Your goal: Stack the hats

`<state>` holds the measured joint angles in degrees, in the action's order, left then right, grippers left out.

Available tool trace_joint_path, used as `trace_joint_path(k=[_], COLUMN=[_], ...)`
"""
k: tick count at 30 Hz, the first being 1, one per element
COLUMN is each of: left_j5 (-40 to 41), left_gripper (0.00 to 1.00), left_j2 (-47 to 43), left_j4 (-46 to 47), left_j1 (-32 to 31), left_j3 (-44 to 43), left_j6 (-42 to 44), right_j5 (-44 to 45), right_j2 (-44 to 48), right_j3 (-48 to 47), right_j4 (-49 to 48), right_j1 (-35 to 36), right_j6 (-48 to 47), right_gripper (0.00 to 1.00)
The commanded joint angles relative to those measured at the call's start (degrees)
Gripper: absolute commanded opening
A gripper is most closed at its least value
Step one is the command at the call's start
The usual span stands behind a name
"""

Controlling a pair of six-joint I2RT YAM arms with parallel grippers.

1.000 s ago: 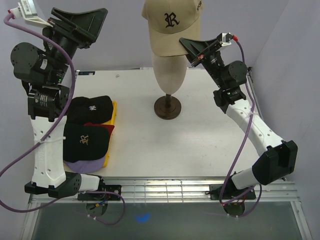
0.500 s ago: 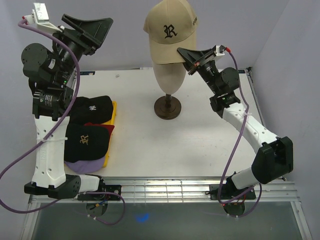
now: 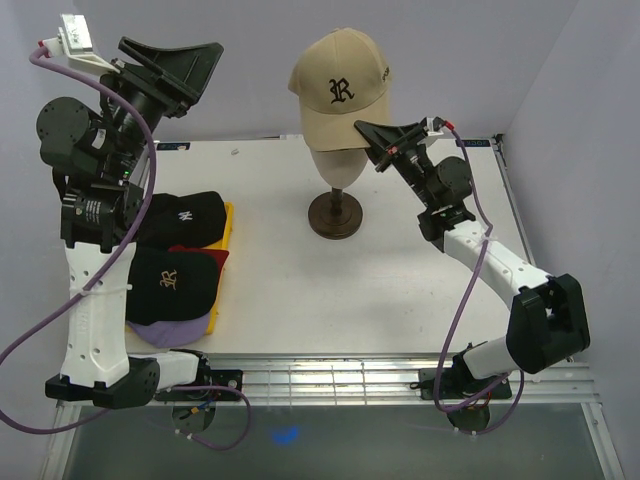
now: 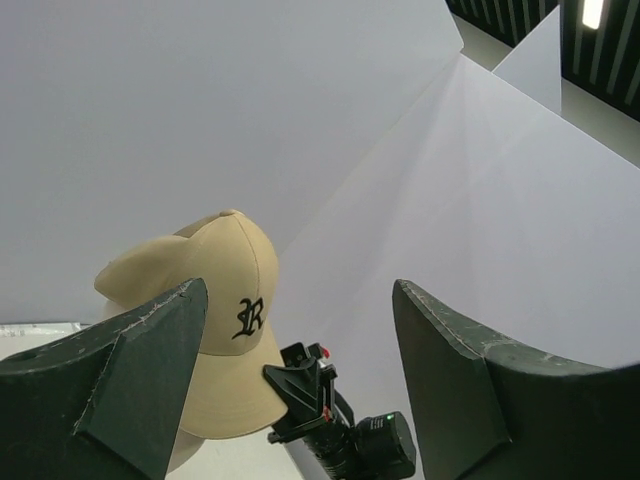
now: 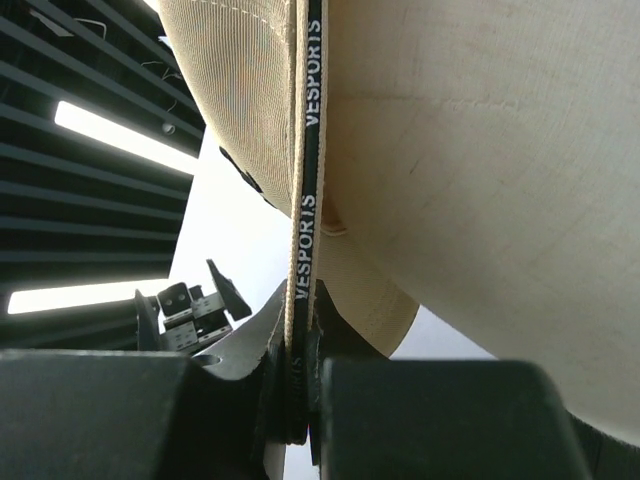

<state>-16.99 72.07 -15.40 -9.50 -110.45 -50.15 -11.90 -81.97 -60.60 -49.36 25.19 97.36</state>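
Your right end effector (image 3: 366,130) is clamped on the lower right edge of the tan cap (image 3: 338,82). The right wrist view shows its fingers pinched together on the cap's lettered rim band. The cap is at the top centre of the overhead view, over the mannequin head (image 3: 336,164), whose round stand (image 3: 335,215) rests on the worktop (image 3: 400,290).

Your left end effector (image 3: 185,62) is raised at the upper left, fingers spread wide apart and holding nothing. Its wrist camera looks across at the tan cap.

The other caps lie together at the left of the worktop on a yellow tray (image 3: 228,225). The black NY cap (image 3: 185,212) is farthest back, with the black R cap (image 3: 170,280) in front of it. A red cap (image 3: 208,253) peeks out from under that one, and a purple cap (image 3: 160,331) is nearest the bottom edge.
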Motion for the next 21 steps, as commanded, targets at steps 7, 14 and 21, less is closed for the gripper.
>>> trace_joint_path(k=[7, 14, 21], left_j5=[-0.5, -0.1, 0.3], left_gripper=[0.85, 0.84, 0.84], left_j2=[-1.6, -2.4, -2.7], left_j4=[-0.5, -0.5, -0.7], left_j1=[0.3, 0.3, 0.3], left_j3=[1.5, 3.2, 4.1], left_j6=[0.8, 0.9, 1.3], right_j5=[2.3, 1.6, 1.5], right_j2=[3.3, 3.0, 2.4], right_j3=[4.8, 7.0, 9.7], right_j4=[-11.3, -12.4, -12.9], right_j1=[-0.1, -0.1, -0.1], right_j6=[2.4, 2.4, 2.4], right_gripper=[0.08, 0.08, 0.08])
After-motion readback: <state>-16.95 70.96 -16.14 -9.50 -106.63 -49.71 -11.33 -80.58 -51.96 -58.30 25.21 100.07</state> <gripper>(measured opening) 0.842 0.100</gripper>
